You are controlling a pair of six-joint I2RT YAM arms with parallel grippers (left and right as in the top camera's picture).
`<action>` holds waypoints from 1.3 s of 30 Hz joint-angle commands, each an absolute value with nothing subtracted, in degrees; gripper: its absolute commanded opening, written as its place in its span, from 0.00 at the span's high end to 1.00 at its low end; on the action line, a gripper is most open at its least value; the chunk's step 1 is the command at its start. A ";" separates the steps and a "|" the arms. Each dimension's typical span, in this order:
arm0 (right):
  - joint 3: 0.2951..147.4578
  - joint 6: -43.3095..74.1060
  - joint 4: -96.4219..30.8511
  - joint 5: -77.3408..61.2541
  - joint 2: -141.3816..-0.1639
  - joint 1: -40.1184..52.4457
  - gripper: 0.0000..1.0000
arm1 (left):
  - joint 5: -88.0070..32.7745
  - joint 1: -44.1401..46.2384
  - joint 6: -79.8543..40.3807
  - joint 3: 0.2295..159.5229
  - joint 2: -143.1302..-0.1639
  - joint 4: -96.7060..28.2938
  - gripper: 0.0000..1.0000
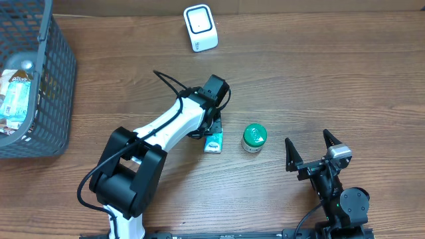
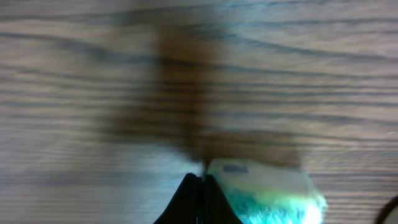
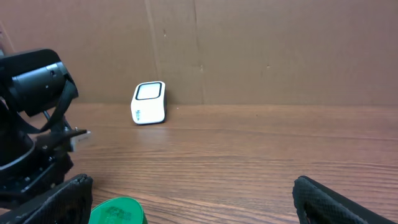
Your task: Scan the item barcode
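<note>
Overhead, I count one small teal-and-white pack (image 1: 213,143) on the table (image 1: 332,73) right at the left gripper (image 1: 211,134), one green-lidded tub (image 1: 254,137) a little to that gripper's right, one white scanner (image 1: 200,28) well beyond it, and one dark basket (image 1: 56,86) of packets far to its left. Its fingers are pinched together on nothing, the pack just beside the tips, its print too blurred to read. The right gripper (image 1: 307,141) stands wide, empty.

Overhead looks down at a slant. Left wrist sits very close over the table (image 2: 124,74). Right wrist looks level ahead, sharing the scanner (image 3: 149,102) with overhead.
</note>
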State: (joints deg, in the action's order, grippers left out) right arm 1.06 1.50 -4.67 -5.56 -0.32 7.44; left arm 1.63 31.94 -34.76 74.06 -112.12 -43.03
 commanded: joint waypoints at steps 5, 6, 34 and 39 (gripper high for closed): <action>0.45 1.43 -4.40 -5.23 -0.16 7.38 0.00 | -5.91 32.34 -34.92 72.03 -112.62 -38.65 0.96; 0.45 1.43 -4.40 -5.23 -0.16 7.38 0.00 | -6.31 32.34 -34.92 72.03 -112.62 -38.50 0.95; 0.45 1.43 -4.40 -5.23 -0.16 7.38 0.00 | -6.85 33.41 -36.88 72.03 -112.62 -50.37 0.96; 0.45 1.43 -4.40 -5.23 -0.16 7.38 0.00 | -17.47 33.47 -33.36 72.03 -112.62 -50.92 0.96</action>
State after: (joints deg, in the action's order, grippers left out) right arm 1.06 1.52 -4.69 -5.56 -0.32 7.44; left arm -9.65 33.01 -35.57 72.34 -112.12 -50.87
